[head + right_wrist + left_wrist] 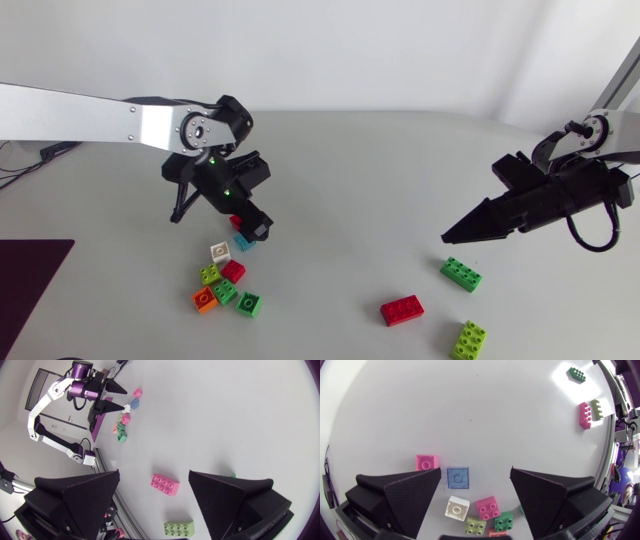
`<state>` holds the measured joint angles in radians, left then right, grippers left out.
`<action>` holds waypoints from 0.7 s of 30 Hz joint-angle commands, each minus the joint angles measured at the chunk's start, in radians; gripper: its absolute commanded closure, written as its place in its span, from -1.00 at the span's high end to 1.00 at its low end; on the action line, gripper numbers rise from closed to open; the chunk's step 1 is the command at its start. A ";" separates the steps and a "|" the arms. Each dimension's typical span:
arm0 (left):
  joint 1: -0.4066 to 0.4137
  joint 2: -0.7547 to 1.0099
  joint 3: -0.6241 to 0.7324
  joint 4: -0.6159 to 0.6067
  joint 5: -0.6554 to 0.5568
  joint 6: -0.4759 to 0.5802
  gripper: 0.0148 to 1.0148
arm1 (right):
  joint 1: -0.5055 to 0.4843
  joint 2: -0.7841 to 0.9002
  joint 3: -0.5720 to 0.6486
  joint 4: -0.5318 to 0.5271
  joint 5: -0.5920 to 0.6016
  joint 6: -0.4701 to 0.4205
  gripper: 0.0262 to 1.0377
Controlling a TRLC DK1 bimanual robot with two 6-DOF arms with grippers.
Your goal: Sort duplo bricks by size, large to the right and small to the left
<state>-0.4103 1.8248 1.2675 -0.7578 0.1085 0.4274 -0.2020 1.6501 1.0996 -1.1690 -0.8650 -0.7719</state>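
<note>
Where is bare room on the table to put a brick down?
The table is free in the middle, between the small bricks and the large red brick, and along the far edge. It is crowded under the left hand.

We see a pale grey table (340, 180), plain and matte, spreading from left to right. At its near left lies a flat dark maroon patch (30, 285); we cannot tell what it is.
</note>
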 commanded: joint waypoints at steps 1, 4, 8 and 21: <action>-0.055 0.041 -0.011 -0.017 0.010 -0.026 0.95 | 0.004 -0.019 -0.038 -0.012 -0.012 -0.021 0.91; -0.120 -0.021 -0.099 -0.017 0.014 -0.006 0.94 | -0.002 -0.027 -0.044 -0.014 -0.011 -0.027 0.91; -0.142 -0.075 -0.198 -0.029 0.016 0.040 0.94 | -0.010 -0.030 -0.046 -0.023 -0.011 -0.038 0.91; -0.239 -0.228 -0.353 -0.028 0.063 0.070 0.93 | 0.000 -0.039 -0.070 -0.023 -0.022 -0.044 0.91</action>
<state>-0.6220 1.6108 0.9199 -0.7845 0.1585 0.4976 -0.2039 1.6241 1.0580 -1.1759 -0.8753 -0.7868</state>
